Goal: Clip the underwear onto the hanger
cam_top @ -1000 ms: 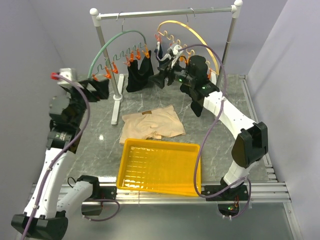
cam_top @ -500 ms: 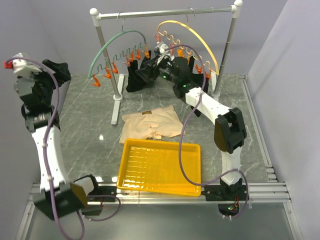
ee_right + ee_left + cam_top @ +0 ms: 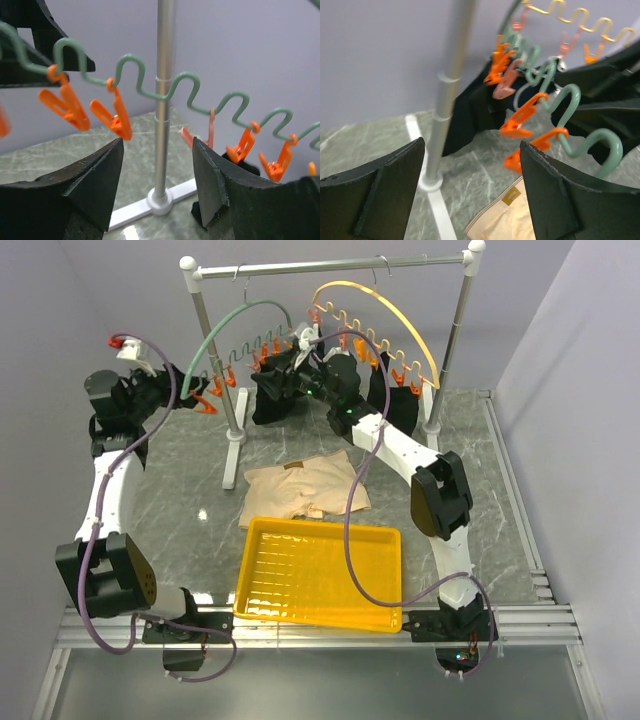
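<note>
Top external view: left hand [image 3: 472, 150] and right hand [image 3: 156, 150], both empty with fingers apart, have swung in to the green semicircular arc hanger [image 3: 235, 315] by the bench [image 3: 180, 490] far edge. The soft beige cloth underwear [image 3: 305, 488] lies mid-bench, not yet picked up.

Underwear [image 3: 510, 217]: lower centre of my left wrist view; only a labelled corner shows, the rest is cut by the bottom edge.
Hanger [image 3: 129, 57]: its wavy wire runs off both sides of my right wrist view.
Dark garments [image 3: 270, 390]: upper centre overhead, partly hidden behind my right arm [image 3: 400, 452].
</note>
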Controlling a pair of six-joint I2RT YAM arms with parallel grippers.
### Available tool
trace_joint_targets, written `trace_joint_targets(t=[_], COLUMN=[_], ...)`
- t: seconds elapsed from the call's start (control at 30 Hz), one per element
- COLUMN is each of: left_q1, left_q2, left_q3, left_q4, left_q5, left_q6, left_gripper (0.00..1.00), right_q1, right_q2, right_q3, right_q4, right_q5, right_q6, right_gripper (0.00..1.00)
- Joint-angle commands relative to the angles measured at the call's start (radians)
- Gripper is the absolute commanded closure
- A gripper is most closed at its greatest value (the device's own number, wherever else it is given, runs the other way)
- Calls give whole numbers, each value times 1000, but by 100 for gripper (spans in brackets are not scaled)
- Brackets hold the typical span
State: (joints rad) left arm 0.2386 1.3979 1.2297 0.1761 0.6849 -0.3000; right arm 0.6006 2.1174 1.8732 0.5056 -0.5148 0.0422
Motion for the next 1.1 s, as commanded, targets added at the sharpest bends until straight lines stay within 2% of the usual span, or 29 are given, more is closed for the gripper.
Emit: trace_joint_targets(t=[0.0,0.2,0.47,0.63,0.77,0.83,1.07], left_q1=[-25,-47,-68,-99,-107,-116,-127], left_q2=[9,38,81,110,127,144,190], left_q3=[68,100,126,114,99,114,160], left_q4=[92,88,92,79,106,89,106], left_q5=[54,56,110,188,248,258,289], left_q6=[59,45,16,77,122,169,144], left_gripper=[18,18,19,19,14,15,19], right_q1=[10,24,22,25,24,24,24], right_q2=[41,73,55,50,38,32,35], right_q3=[69,61,24,-2,-20,-32,-36], right_q4=[80,137,212,221,226,228,234], right_q5=[-11,-65,-108,-162,-186,-201,-205], right_q6=[-33,-142,-162,-183,-215,-226,-231], right_gripper=[36,36,39,39,40,40,39])
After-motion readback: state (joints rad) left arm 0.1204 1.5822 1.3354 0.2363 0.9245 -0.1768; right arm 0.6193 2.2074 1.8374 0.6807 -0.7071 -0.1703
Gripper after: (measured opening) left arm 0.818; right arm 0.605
